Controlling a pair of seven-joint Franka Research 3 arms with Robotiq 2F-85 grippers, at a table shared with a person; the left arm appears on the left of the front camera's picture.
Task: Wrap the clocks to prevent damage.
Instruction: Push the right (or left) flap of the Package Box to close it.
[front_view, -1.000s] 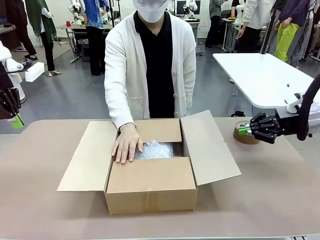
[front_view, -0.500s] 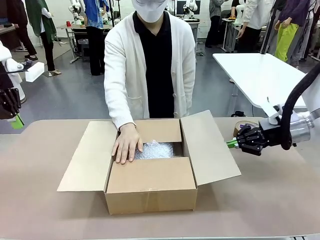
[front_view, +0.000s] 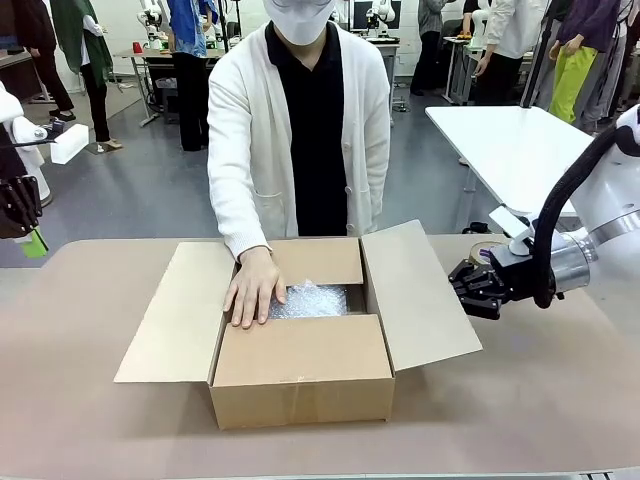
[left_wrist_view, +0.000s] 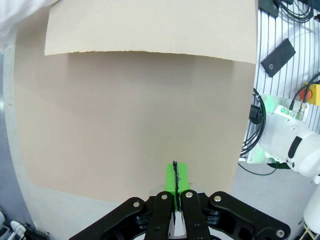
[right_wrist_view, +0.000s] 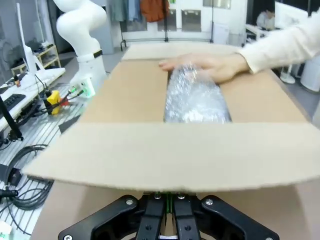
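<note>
An open cardboard box (front_view: 300, 365) stands mid-table with its side flaps spread. A bubble-wrapped bundle (front_view: 314, 300) lies in the gap between the folded near and far flaps; what is inside it is hidden. The person's hand (front_view: 252, 288) rests flat on the box beside the bundle. My right gripper (front_view: 462, 290) is shut and empty, level with the outer edge of the right flap (front_view: 415, 295). In the right wrist view that flap (right_wrist_view: 175, 155) crosses just over the shut gripper (right_wrist_view: 168, 200), with the bundle (right_wrist_view: 196, 97) beyond. My left gripper (front_view: 30, 240) hangs shut at the far left, above bare table (left_wrist_view: 130, 120).
A brown tape roll (front_view: 482, 257) peeks out behind my right arm. The left flap (front_view: 175, 310) lies spread toward my left arm. A white table (front_view: 520, 150) stands behind at the right. The person stands close against the far table edge.
My right gripper has swung left from beside the tape roll to the edge of the right flap. The person's hand, the box and my left gripper have stayed put.
</note>
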